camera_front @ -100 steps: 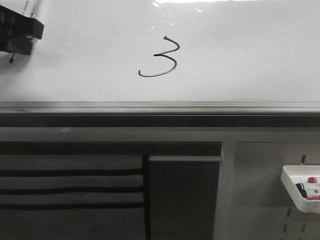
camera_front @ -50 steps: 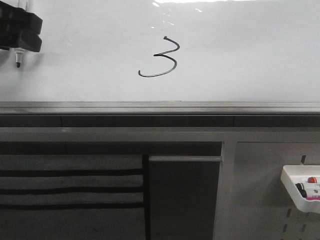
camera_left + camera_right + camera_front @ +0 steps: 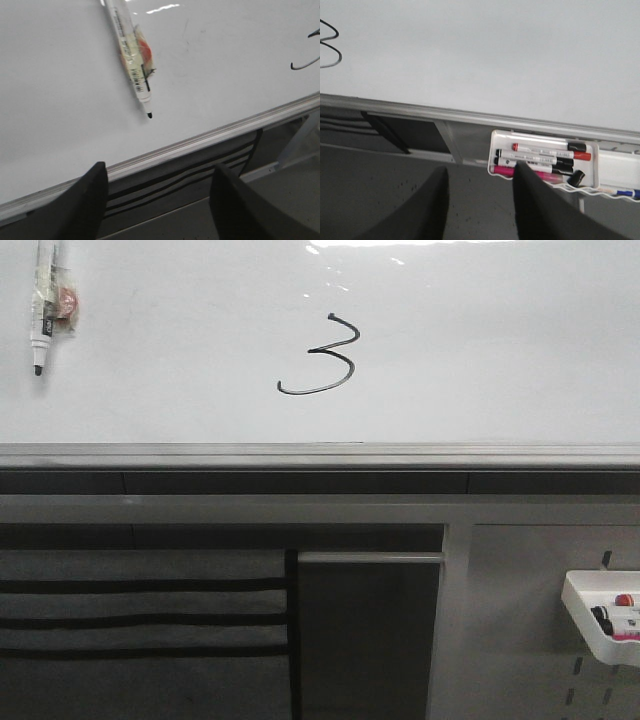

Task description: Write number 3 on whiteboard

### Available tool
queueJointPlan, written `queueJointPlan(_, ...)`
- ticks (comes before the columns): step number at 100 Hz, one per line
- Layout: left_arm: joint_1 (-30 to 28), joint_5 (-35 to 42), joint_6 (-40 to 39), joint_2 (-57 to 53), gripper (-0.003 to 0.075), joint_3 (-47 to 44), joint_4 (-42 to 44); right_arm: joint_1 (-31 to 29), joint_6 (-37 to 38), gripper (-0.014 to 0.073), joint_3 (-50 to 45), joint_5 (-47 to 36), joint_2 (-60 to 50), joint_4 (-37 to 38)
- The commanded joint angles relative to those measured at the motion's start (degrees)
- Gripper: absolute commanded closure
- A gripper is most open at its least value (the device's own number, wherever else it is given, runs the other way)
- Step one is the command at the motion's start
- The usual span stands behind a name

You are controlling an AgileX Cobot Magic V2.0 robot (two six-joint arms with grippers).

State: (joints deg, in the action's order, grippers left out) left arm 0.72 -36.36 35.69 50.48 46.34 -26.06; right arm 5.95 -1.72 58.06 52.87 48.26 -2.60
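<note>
A thin black number 3 [image 3: 325,355] with a long tail curving left is drawn on the glossy whiteboard [image 3: 480,350]. Part of the digit also shows in the left wrist view [image 3: 305,64] and the right wrist view [image 3: 330,47]. A white marker [image 3: 42,310] with a black tip stays on the board's upper left, tip down, held by nothing. My left gripper [image 3: 160,167] stands open and empty, back from the marker [image 3: 132,55] and over the board's lower rail [image 3: 200,142]. My right gripper [image 3: 481,169] is open and empty below the board.
A grey metal rail [image 3: 320,455] runs along the board's lower edge. A white tray [image 3: 585,625] with several markers hangs on the grey perforated panel at the lower right, close to my right gripper's finger [image 3: 535,190]. Dark slotted panels [image 3: 140,620] lie under the rail.
My left gripper let go of the marker and pulled out of the front view. The marker stays on the board at the upper left. The digit is unchanged.
</note>
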Motion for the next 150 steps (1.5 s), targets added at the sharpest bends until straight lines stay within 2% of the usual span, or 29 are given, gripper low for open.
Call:
queueJointPlan(1,-2.0,3.5,-1.2,-5.0,0.0332,-1.2,-2.4,-0.4,0.6,0.0444,-4.2,-11.1,-5.5,0.7)
queueJointPlan(9,-3.1,7.7,-1.2,-9.9,0.0392,-5.5,-4.1,-0.4,0.6,0.0556,-9.4,-16.0,-10.6,0.7)
queueJointPlan(16,-3.2,14.1,-1.2,-13.1,0.0488,-8.9,-4.3,-0.4,0.6,0.0664,-13.0,-19.3,-14.3,0.7)
queueJointPlan(34,-3.2,24.7,-1.2,-16.9,0.0741,-13.6,-4.8,-0.4,0.6,0.0668,-18.9,-23.8,-19.9,0.8)
queueJointPlan(71,-3.2,24.9,-1.2,-16.4,0.0738,-13.7,-4.8,-0.4,0.6,0.0668,-20.8,-23.4,-20.2,0.8)
queueJointPlan(78,-1.3,25.2,-1.2,-17.2,0.0738,-13.8,-4.8,-0.4,0.6,0.0668,-20.8,-23.4,-20.2,0.8)
queueJointPlan(94,1.6,26.0,-1.2,-28.9,0.0738,-17.0,-4.8,-0.4,0.6,0.0668,-20.8,-23.4,-20.2,0.8)
queueJointPlan(115,1.6,26.7,-1.2,-47.7,0.0738,-21.4,-4.8,-0.4,0.6,0.0668,-20.8,-23.4,-20.2,0.8)
queueJointPlan(133,1.6,28.7,-1.2,-52.5,0.0738,-26.1,-3.5,-0.4,0.6,0.0668,-20.8,-23.4,-20.2,0.8)
queueJointPlan(140,1.4,30.2,-6.4,-52.5,0.0738,-29.8,2.9,-0.4,0.6,0.0668,-20.8,-23.4,-20.2,0.8)
queueJointPlan(145,1.4,31.5,-15.9,-52.5,0.0738,-32.4,12.0,-0.4,0.6,0.0668,-20.8,-23.4,-20.2,0.8)
queueJointPlan(150,1.4,34.0,-29.0,-52.5,0.0738,-35.1,23.0,-0.4,0.6,0.0668,-20.8,-23.4,-20.2,0.8)
